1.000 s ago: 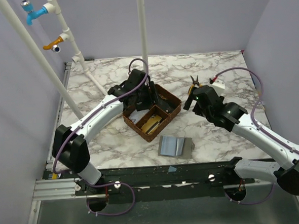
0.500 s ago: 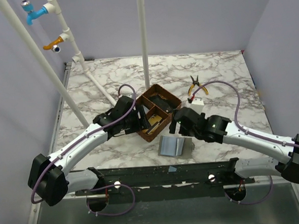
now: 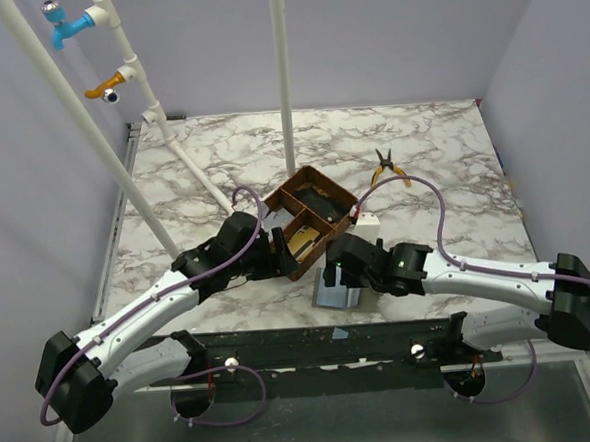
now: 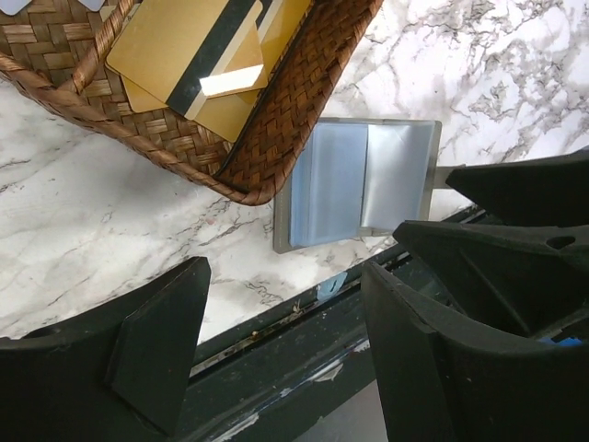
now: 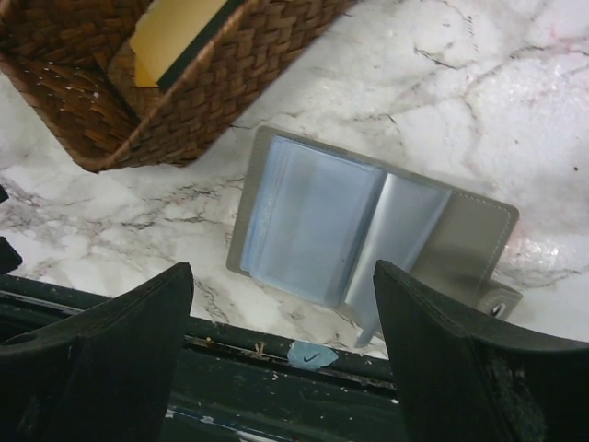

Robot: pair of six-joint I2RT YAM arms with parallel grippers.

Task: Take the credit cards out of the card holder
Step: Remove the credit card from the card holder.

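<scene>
Readable marks first: I am finding only a small blue sticker (image 5: 311, 354) on the dark rail at the table's near edge. It is carrying a dark curved mark that I cannot read as a word. The gold cards (image 4: 179, 51) are showing a black stripe and a small white strip, too small to read. They are lying in the near compartment of the woven tray (image 4: 276, 120). Corners of pale credit cards (image 4: 11, 5) are poking in at 11 o'clock in the left wrist view, in a neighbouring compartment. The card holder (image 5: 368, 235) is lying open and flat on the marble table (image 3: 441, 152), just beside the tray at its 5 o'clock in the top view. Its pale blue-grey sleeves are facing up and its snap tab is sticking out at 4 o'clock in the right wrist view. I cannot tell whether cards are sitting inside the sleeves. The right gripper (image 5: 283, 276) is hanging directly over the holder with its jaws spread wide, gripping nothing. I cannot tell whether the fingertips are touching the table. The left gripper (image 4: 285, 276) is hovering over the table's near edge at 7 o'clock of the tray, its jaws likewise spread and empty. Yellow-handled pliers (image 3: 387, 165) are lying at 2 o'clock of the tray.
</scene>
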